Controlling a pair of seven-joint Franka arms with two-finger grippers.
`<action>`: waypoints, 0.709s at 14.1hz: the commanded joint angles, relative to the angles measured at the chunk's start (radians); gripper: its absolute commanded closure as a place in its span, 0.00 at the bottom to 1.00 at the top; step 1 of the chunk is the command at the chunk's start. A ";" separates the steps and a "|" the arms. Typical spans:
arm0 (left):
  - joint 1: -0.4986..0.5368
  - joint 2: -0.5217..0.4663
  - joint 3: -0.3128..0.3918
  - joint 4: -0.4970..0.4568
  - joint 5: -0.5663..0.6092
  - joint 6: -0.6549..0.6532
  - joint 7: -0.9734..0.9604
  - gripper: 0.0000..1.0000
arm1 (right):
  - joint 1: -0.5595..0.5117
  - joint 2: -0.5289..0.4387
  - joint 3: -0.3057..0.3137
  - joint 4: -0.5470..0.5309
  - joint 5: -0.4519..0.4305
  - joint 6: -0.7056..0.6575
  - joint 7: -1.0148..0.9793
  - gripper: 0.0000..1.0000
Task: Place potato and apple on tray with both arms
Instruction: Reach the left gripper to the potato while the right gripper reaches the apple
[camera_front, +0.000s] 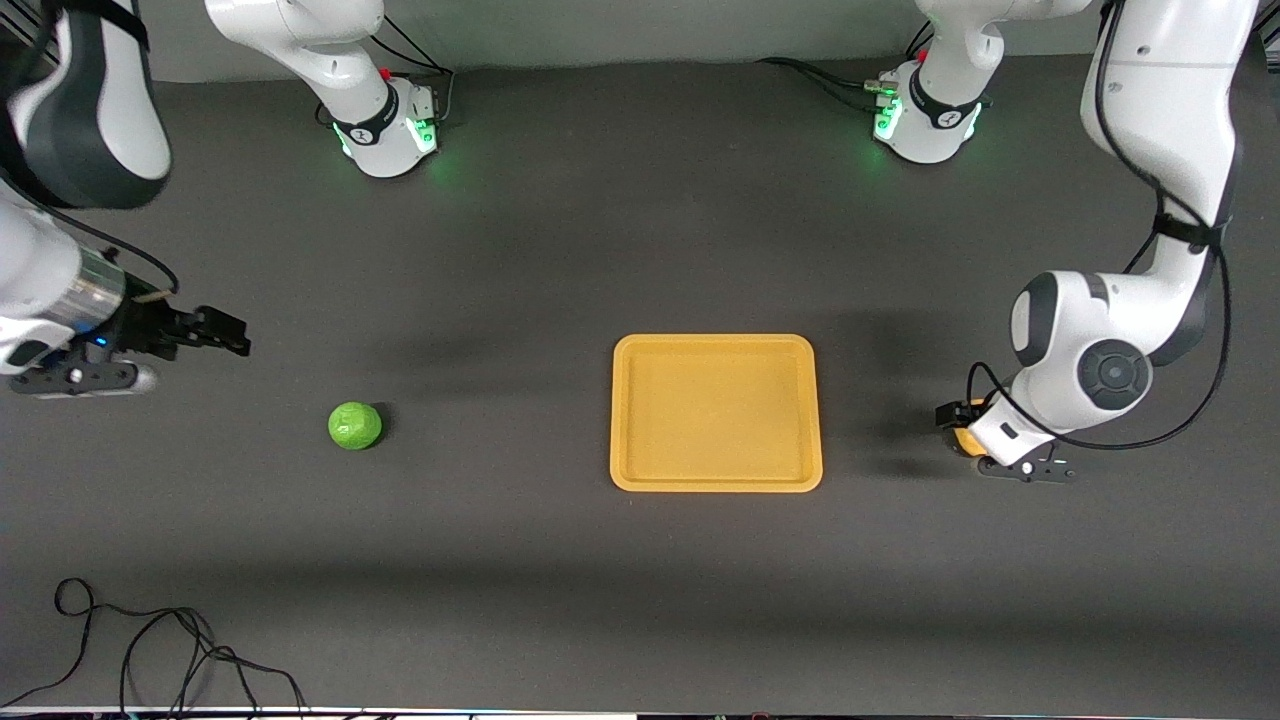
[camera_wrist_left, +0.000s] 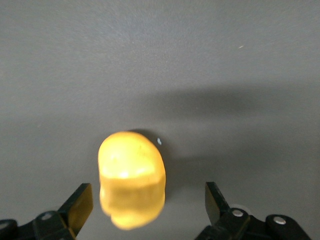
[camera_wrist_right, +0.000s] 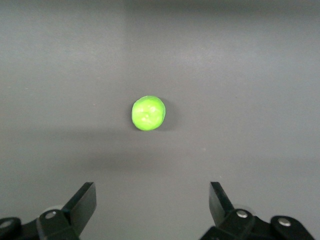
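Note:
The yellow-orange potato (camera_front: 965, 440) lies on the dark table beside the tray (camera_front: 715, 412), toward the left arm's end. My left gripper (camera_front: 958, 425) is still above it and open. In the left wrist view the potato (camera_wrist_left: 131, 180) sits between the spread fingers of the gripper (camera_wrist_left: 149, 202), closer to one finger (camera_wrist_left: 80, 205), with a gap on each side. The green apple (camera_front: 354, 425) lies toward the right arm's end. My right gripper (camera_front: 235, 336) is open and empty, in the air short of the apple. The right wrist view shows the apple (camera_wrist_right: 148, 113) ahead of the gripper (camera_wrist_right: 152, 200). The tray holds nothing.
A loose black cable (camera_front: 150, 650) lies on the table near the front camera's edge at the right arm's end. The two green-lit arm bases (camera_front: 390, 130) (camera_front: 925, 120) stand along the edge farthest from the front camera.

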 joint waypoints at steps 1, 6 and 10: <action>-0.001 0.014 0.000 0.005 0.018 0.016 0.014 0.00 | 0.028 0.035 -0.006 -0.085 0.000 0.132 -0.003 0.00; -0.010 0.029 0.000 0.001 0.019 0.032 -0.011 0.47 | 0.053 0.140 -0.006 -0.260 0.002 0.428 -0.002 0.00; -0.018 -0.024 -0.005 0.008 0.016 -0.083 -0.064 0.73 | 0.053 0.255 -0.007 -0.291 0.002 0.590 0.000 0.00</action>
